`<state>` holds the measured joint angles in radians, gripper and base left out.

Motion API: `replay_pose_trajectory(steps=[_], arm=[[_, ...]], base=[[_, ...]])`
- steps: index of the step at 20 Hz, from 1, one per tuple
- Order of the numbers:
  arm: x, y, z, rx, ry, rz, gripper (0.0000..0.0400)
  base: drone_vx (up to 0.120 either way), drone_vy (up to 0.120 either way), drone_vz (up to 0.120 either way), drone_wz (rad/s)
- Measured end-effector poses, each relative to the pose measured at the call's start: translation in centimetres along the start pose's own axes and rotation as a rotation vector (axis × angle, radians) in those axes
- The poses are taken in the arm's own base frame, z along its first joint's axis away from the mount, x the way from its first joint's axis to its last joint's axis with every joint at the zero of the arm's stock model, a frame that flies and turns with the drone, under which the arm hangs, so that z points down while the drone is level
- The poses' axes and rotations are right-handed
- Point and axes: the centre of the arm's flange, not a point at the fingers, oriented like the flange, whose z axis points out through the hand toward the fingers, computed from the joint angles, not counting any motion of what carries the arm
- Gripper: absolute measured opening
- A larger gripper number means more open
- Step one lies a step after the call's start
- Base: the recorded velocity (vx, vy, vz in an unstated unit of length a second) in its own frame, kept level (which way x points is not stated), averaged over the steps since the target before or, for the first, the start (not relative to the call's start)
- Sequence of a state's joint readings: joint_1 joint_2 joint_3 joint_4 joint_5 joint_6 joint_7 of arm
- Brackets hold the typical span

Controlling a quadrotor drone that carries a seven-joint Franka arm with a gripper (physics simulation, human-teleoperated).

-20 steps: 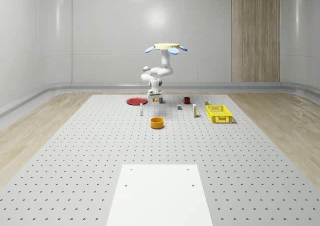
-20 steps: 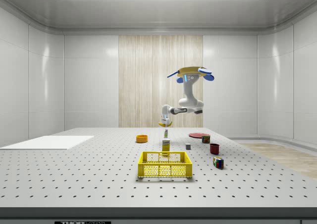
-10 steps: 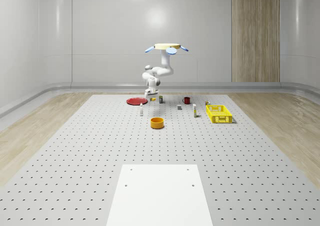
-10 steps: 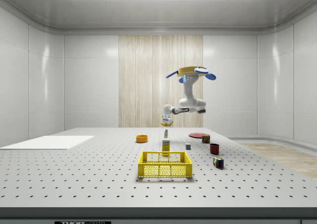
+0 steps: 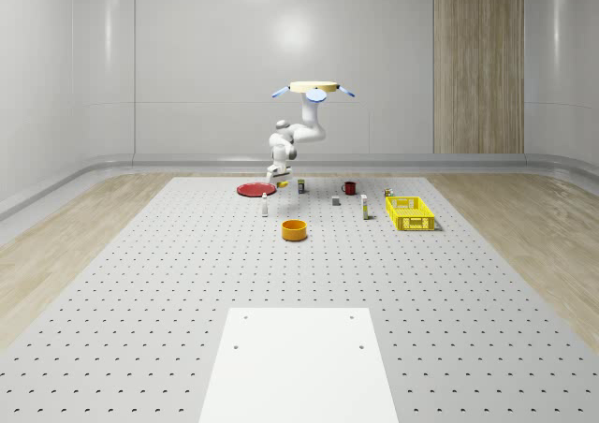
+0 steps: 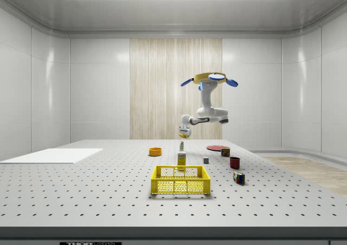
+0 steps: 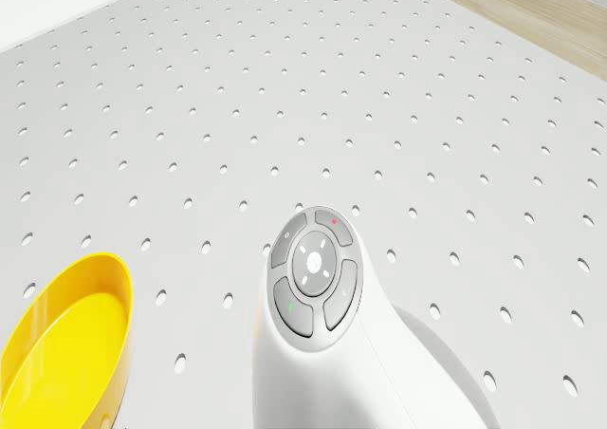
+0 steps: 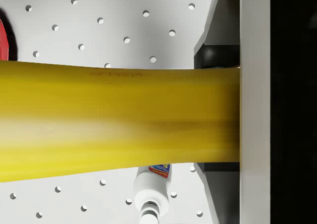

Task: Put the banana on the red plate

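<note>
Yellow and smooth-skinned, the banana (image 8: 119,120) lies crosswise in the wrist view, pressed against one dark finger (image 8: 218,55) of the gripper (image 5: 277,176). Read the gripper as closed on the fruit, which hangs clear of the table (image 5: 187,273). The drone (image 5: 314,88) hovers above the far end of the table, near the red plate (image 5: 255,190). The arm reaches down toward the whole-scene view's left, so the gripper hangs close to the plate's near edge. In the wrist view a sliver of the plate's rim shows at one margin, and a small white bottle (image 8: 151,192) stands on the table below the fruit.

Judge the banana light, curved and soft under its peel. It bruises if you squeeze hard and can roll about its long axis when pinched on the rounded flank. The hold appears to sit along the body rather than at a tip, which should balance it well. When you release, set it low, since a curved fruit may rock or slide on a smooth plate.
</note>
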<state>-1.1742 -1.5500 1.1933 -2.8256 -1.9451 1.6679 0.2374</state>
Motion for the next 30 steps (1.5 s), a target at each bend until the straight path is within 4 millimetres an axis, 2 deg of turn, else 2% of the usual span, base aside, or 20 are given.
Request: replay_pose_trajectory(steps=[30], arm=[[0.0,-0.02,-0.01,0.006,0.004,-0.901,0.0191]], base=[[0.0,0.0,0.0,-0.3]])
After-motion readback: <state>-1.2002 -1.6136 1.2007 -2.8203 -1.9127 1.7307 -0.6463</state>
